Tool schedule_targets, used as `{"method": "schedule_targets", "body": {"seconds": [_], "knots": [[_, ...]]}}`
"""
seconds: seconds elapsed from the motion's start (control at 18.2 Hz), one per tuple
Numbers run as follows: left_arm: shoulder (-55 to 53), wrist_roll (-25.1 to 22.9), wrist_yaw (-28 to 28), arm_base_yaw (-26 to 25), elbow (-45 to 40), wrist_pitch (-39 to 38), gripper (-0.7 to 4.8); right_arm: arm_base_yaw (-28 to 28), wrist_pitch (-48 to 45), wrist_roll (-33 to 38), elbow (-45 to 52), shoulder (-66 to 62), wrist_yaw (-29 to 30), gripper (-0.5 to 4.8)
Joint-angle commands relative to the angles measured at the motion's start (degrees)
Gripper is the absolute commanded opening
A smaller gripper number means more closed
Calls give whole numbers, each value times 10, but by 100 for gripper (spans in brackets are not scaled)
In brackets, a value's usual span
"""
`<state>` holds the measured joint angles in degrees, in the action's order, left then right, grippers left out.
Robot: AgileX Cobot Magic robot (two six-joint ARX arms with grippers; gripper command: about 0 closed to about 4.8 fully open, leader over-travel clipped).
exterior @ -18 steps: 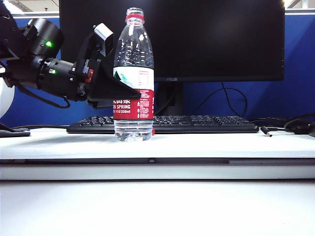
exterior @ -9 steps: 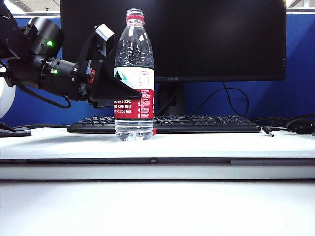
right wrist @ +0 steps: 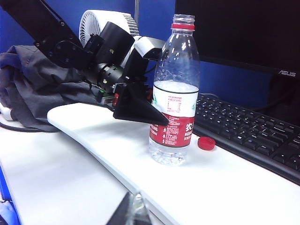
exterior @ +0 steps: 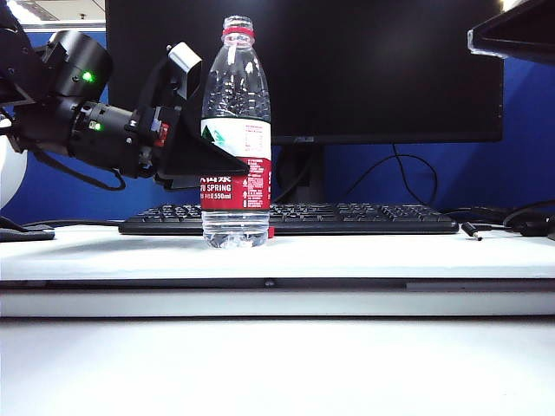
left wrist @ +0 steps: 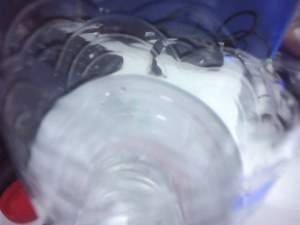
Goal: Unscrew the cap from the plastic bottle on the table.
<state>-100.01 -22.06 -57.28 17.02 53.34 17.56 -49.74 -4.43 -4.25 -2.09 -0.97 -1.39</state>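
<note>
The plastic bottle (exterior: 236,130) stands upright on the white table (exterior: 364,256); its mouth is open, with only the thin red ring at the neck. My left gripper (exterior: 227,165) is shut on the bottle's label band from the left, also seen in the right wrist view, where the left gripper (right wrist: 149,115) meets the bottle (right wrist: 176,93). The red cap (right wrist: 206,143) lies on the table beside the bottle's base, by the keyboard; the left wrist view shows the cap (left wrist: 16,208) past the blurred bottle (left wrist: 140,154). My right gripper (right wrist: 136,210) hangs shut and empty, well in front of the bottle.
A black keyboard (exterior: 347,217) and a monitor (exterior: 373,69) stand behind the bottle. Cables and a plug (exterior: 473,230) lie at the right. A dark part of the right arm (exterior: 516,30) shows in the upper right corner. A white fan (right wrist: 101,23) and dark cloth (right wrist: 33,89) sit behind the left arm.
A dark part of the right arm has come into the top right corner of the exterior view. The bottle and the left gripper have stayed put.
</note>
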Motion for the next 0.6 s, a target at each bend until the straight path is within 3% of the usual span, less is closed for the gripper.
{"method": "schedule_targets", "body": {"seconds": [0.05,0.6], "knots": [[-4,-1,21,-1,-3,-24,268,0,-8,-2,-1,0,0,-4],[-5,-7,9,-1,-3,-16,295,0,-9,0,-1,0,0,-4]]}}
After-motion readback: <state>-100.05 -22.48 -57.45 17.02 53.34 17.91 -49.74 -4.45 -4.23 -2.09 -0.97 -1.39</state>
